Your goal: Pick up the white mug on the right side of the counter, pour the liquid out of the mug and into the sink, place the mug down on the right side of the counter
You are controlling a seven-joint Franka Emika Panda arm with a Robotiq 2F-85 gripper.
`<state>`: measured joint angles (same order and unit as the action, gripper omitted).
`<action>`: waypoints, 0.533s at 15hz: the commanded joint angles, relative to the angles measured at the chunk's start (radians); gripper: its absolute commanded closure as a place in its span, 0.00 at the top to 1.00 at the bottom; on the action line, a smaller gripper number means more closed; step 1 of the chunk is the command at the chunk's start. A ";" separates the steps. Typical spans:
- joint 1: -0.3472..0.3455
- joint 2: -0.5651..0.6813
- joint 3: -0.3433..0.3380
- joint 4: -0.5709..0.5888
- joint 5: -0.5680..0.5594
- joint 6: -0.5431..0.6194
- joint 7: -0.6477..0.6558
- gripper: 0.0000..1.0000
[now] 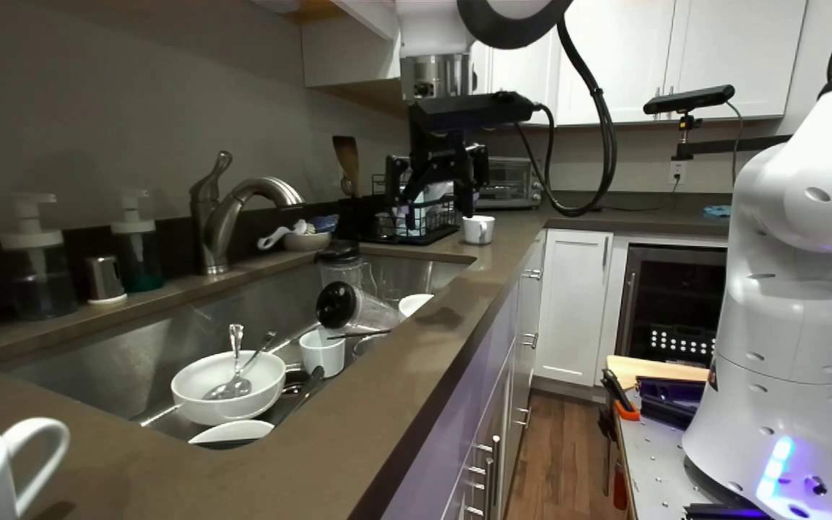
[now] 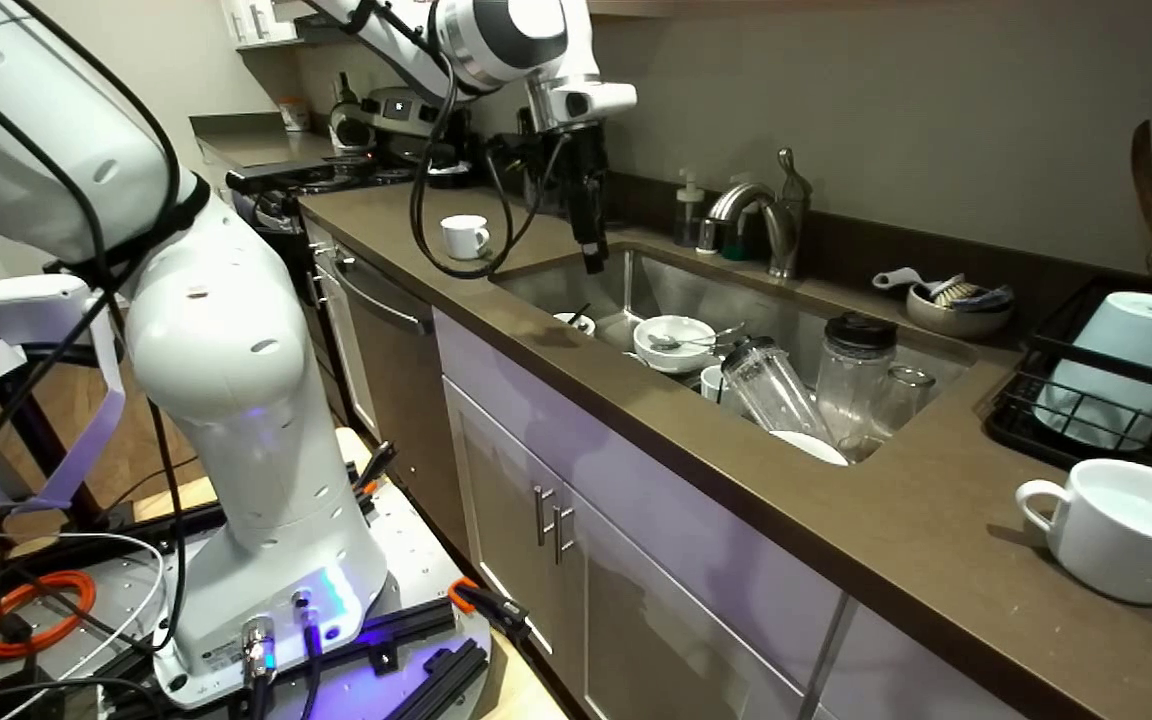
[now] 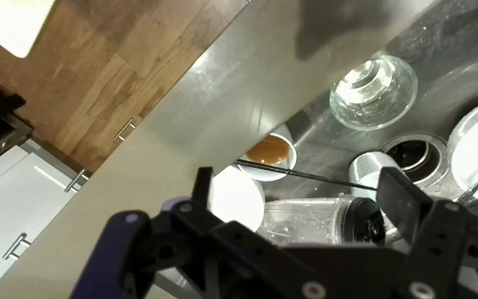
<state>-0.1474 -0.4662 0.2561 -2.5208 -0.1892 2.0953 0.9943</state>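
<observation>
Black fingers (image 3: pixel 401 203) loom close in the wrist view, spread wide above the sink (image 2: pixel 701 305), which holds a tilted, black-lidded clear bottle (image 3: pixel 297 220), a white bowl (image 1: pixel 243 410) and a clear glass (image 3: pixel 378 108). On the worktop (image 2: pixel 916 520), well apart from the fingers, the white mug (image 2: pixel 1131 530) stands upright just beside the black wire dish rack (image 1: pixel 416 239) in both exterior views. Past the sink's opposite end sits a second mug (image 2: pixel 461 237), also upright.

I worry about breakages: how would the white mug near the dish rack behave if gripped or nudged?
The white mug looks like ceramic, so probably stiff but apt to chip. Its smooth, rounded side may slip from a loose hold. Standing upright, it would likelier slide than tip under a gentle, low push.
</observation>
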 commanded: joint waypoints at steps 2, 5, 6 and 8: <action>-0.033 0.080 -0.088 0.091 -0.029 -0.022 0.058 1.00; -0.066 0.144 -0.166 0.164 -0.031 -0.026 0.039 1.00; -0.074 0.163 -0.187 0.181 -0.032 -0.020 0.040 1.00; -0.082 0.197 -0.227 0.217 -0.030 -0.012 0.042 1.00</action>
<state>-0.2164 -0.3415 0.0667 -2.3797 -0.2051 2.0953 1.0111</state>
